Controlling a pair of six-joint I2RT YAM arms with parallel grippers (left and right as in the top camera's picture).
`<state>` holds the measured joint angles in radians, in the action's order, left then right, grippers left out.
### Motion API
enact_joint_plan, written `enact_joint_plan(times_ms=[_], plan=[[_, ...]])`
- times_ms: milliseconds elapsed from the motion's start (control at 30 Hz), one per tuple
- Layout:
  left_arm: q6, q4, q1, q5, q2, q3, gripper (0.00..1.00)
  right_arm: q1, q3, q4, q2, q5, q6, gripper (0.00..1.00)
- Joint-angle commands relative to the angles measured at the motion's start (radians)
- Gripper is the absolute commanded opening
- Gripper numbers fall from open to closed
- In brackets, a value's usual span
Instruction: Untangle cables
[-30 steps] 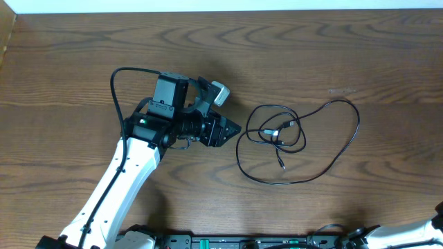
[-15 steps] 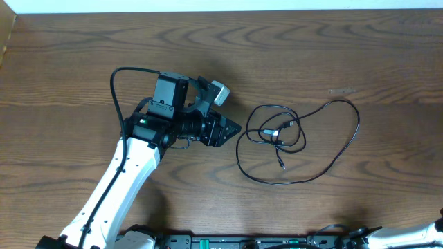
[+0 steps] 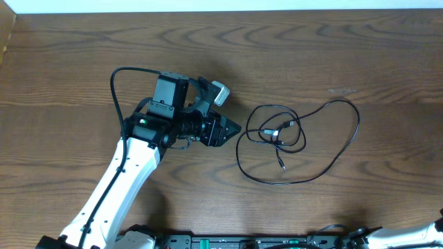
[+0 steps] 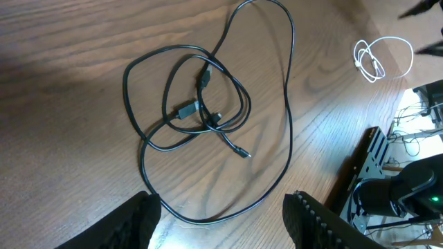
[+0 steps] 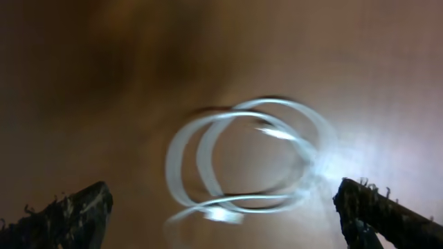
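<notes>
The black cable (image 3: 280,136) lies in tangled loops on the wooden table right of centre, its plug ends inside the loops. My left gripper (image 3: 234,129) hangs just left of it, open and empty. In the left wrist view the black cable (image 4: 188,109) spreads ahead of the left gripper (image 4: 221,228), and its nearest loop runs on the table between the fingers. The white cable (image 4: 372,66) lies coiled apart, far off at the top right. In the blurred right wrist view the white cable (image 5: 221,214) lies coiled under my wide-open right gripper (image 5: 228,221), which holds nothing.
The table (image 3: 69,69) is dark wood. Its near edge carries a black rail with electronics (image 4: 408,194). A thick black wire (image 3: 114,90) arcs from the left arm. Only a piece of the right arm (image 3: 422,229) shows at the overhead view's bottom right corner.
In the overhead view the left arm and the black cable lie as they did a second ago.
</notes>
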<state>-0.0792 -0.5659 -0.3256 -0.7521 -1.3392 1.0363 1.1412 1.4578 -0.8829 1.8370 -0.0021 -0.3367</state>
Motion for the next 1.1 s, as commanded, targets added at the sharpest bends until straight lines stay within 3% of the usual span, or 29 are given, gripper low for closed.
enact_joint_plan(times_ms=[0,267,600,900,1067], plan=[[-0.011,-0.001,-0.001,0.009,0.006,-0.005,0.62,-0.004,0.003,0.013,-0.050,-0.235,0.137,0.99],[-0.011,-0.002,-0.001,0.009,0.006,-0.005,0.62,-0.096,0.003,0.047,-0.150,-0.375,0.250,0.99],[-0.011,-0.027,-0.001,-0.002,0.007,-0.005,0.62,-0.369,0.003,0.033,-0.268,-0.394,0.323,0.99],[-0.005,-0.016,-0.001,-0.001,0.008,-0.005,0.62,-0.603,0.003,-0.079,-0.380,-0.660,0.441,0.99],[0.060,0.003,-0.001,0.005,0.008,-0.005,0.63,-0.785,-0.007,-0.229,-0.377,-0.423,0.391,0.99]])
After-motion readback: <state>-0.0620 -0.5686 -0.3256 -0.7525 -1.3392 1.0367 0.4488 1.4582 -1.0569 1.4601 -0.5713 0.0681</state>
